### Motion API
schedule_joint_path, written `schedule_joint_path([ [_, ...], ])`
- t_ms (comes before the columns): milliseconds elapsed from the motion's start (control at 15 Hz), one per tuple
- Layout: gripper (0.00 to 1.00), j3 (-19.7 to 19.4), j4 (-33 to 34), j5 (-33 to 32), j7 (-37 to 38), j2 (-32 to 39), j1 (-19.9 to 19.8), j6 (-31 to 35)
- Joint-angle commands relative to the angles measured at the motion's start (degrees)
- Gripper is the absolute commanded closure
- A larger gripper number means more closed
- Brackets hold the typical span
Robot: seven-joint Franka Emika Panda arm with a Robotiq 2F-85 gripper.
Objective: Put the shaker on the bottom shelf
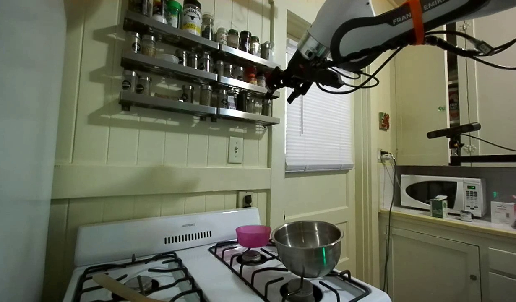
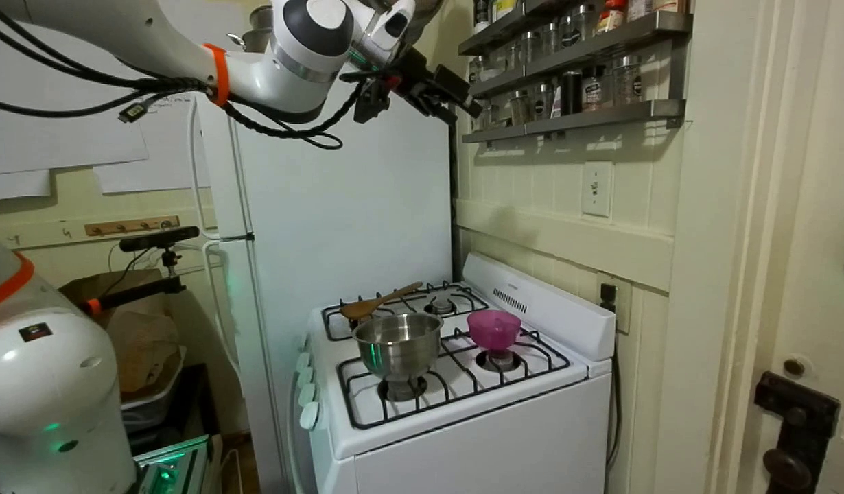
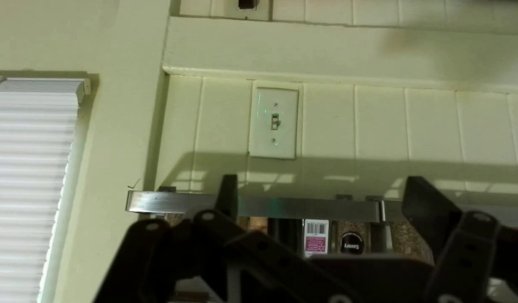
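While the steel pot [image 2: 398,353] sat at the near right of the white stove [image 2: 477,439], a wooden spoon [image 2: 379,302] lay on the stove's left half. Behind the pot, toward the wall [image 1: 174,138], a pink bowl [image 1: 253,237] stood upright. Higher up, the hand [image 3: 322,185] hung in front of the right section of the bottom shelf [image 1: 247,116], its dark fingers [image 3: 228,198] spread wide, with wall and shelf rail visible through the gap between them in the wrist view. Whether a fingertip touched anything could not be made out. The shaker could not be singled out for certain. In an exterior view, a greyish cylinder [image 1: 266,108] stood upright at the right end of that shelf, just beside glass jars [image 1: 258,105]; farther left were a white-and-pink packet [image 3: 316,237] and a jar with a round black label [image 3: 352,244]. On the wall below the shelf was a light switch [image 3: 274,122]. To the right of it all hung a white blind [image 1: 319,134], and farthest off, a microwave [image 1: 442,193] stood on the counter [image 1: 417,214], with a green box [image 1: 438,208] and a small can [image 1: 466,215] near it.
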Motion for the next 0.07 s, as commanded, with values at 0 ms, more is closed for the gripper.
schedule_joint_path([
  [0,0.0,8.7,-0.9,8.2,-5.3,1.4,-11.1,2.8],
])
